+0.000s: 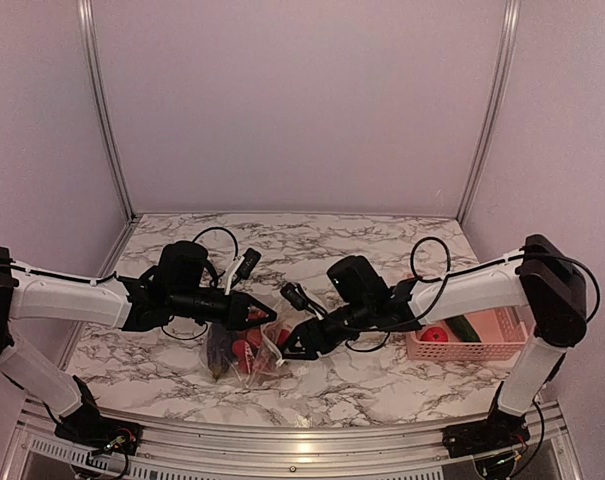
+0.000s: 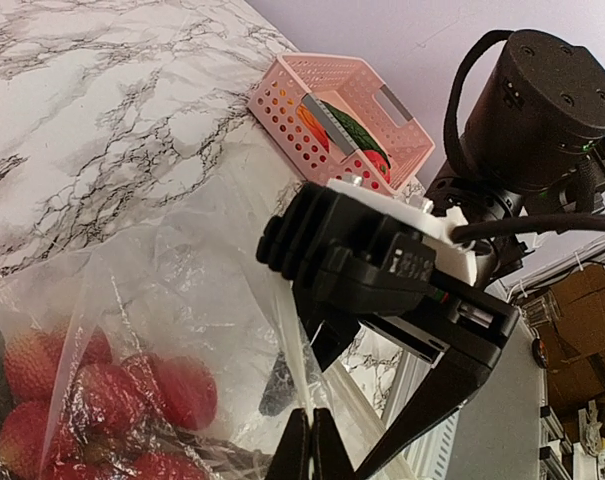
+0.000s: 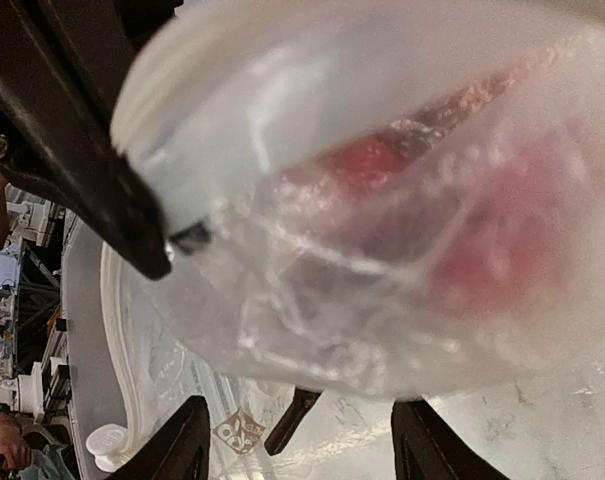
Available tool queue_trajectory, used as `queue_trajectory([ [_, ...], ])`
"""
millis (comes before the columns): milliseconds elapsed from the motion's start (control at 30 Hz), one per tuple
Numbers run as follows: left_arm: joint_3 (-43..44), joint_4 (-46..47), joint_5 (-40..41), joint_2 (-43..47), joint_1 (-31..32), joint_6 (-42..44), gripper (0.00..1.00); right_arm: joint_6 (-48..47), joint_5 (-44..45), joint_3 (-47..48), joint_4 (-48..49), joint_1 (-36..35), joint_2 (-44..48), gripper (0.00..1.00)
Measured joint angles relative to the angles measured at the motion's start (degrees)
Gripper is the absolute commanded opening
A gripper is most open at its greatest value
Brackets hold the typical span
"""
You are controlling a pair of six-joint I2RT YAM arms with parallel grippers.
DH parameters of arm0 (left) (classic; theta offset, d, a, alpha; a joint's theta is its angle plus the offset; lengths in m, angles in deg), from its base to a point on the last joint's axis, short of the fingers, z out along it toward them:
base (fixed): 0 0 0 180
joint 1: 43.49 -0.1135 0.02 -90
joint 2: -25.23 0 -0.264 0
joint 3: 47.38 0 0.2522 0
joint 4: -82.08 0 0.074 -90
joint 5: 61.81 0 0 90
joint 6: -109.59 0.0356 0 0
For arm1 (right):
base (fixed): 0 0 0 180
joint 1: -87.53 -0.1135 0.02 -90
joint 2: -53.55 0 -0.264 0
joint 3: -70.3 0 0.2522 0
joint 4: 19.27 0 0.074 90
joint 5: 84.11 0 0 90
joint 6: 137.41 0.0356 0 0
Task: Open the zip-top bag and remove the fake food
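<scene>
Tabletop in marble pattern, read from near edge to far. Closest to the arm bases, the zip-top bag lies slumped on the surface between the two grippers. The fake food is inside it: red pieces and one dark piece.

Left gripper: fingers pressed together on a fold of film at the bag's upper edge. Right gripper: at the bag's right side, fingers spread apart in its wrist view, the film just beyond them and not pinched.

Judged handling: the film is thin, limp, crinkly and slippery, and the contents are light but loose, so likely to shift. The best hold is the stiffer zip strip, one lip per gripper.

Farther right, a pink basket holds a red piece and a green one.

Writing: small white print on the right gripper's body and a mark in the right wrist view, both too blurred to read.
</scene>
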Motion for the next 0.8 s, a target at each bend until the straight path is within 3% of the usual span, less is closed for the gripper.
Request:
queue_trajectory([
  [367, 0.0, 0.0, 0.0, -0.2, 0.3, 0.0, 0.0, 0.4, -1.4, 0.5, -0.7, -1.5, -2.8, 0.5],
  [633, 0.0, -0.1, 0.0, -0.4, 0.3, 0.0, 0.0, 1.7, -1.0, 0.9, 0.1, -1.6, -4.6, 0.37],
  [733, 0.0, 0.0, 0.0, -0.4, 0.3, 0.0, 0.0, 2.3, -1.0, 0.9, 0.9, -1.6, -4.7, 0.28],
  [800, 0.0, 0.0, 0.0, -0.4, 0.3, 0.0, 0.0, 2.5, -0.9, 0.9, 1.3, -1.6, -4.7, 0.15],
])
